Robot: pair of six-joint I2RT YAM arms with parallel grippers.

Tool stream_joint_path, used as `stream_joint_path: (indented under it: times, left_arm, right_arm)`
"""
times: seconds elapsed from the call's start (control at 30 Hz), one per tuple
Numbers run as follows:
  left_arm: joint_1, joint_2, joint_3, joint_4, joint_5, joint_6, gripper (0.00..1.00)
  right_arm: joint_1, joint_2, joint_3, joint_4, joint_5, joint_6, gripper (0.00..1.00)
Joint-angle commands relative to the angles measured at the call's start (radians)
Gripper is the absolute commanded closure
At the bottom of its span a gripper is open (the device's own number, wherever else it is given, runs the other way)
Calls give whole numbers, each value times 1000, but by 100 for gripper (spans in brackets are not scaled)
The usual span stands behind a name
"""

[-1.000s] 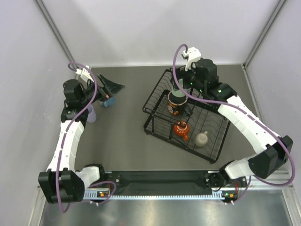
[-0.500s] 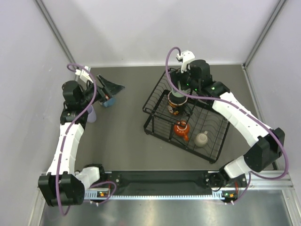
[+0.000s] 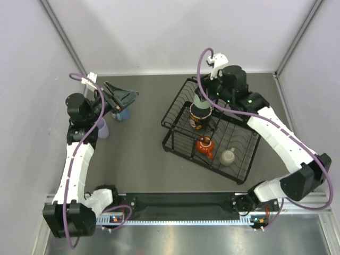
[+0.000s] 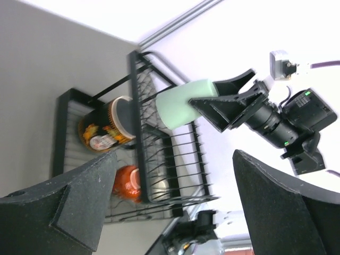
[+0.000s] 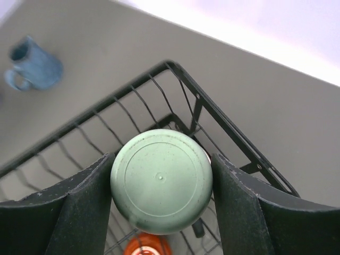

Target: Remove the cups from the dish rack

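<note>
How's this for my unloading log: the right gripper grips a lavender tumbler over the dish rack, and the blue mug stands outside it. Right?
Wrong colour: the right wrist view shows the right gripper gripping a mint-green tumbler over the dish rack; the blue mug does stand outside it.

Left arm [image 3: 77, 159], right arm [image 3: 276, 135]: white link shells, black joint housings, black bases. Purple cable [image 3: 198, 74] loops along each to a white wrist plug [image 3: 217, 58]. Green lights [image 3: 248, 99] on right wrist. Left gripper [image 3: 127, 101], right gripper [image 5: 159, 180]: black wedge fingers, speckled matte.
</note>
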Motion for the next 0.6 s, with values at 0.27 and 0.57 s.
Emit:
stream_joint_path:
  times: [0.27, 0.57]
  left_arm:
    - [-3, -43, -44, 460, 20, -391, 7]
    - [-4, 8, -148, 853, 18, -699, 13]
  right_arm:
    - [-5, -165, 29, 266, -268, 397, 100]
    - [29, -100, -161, 825, -411, 832, 100]
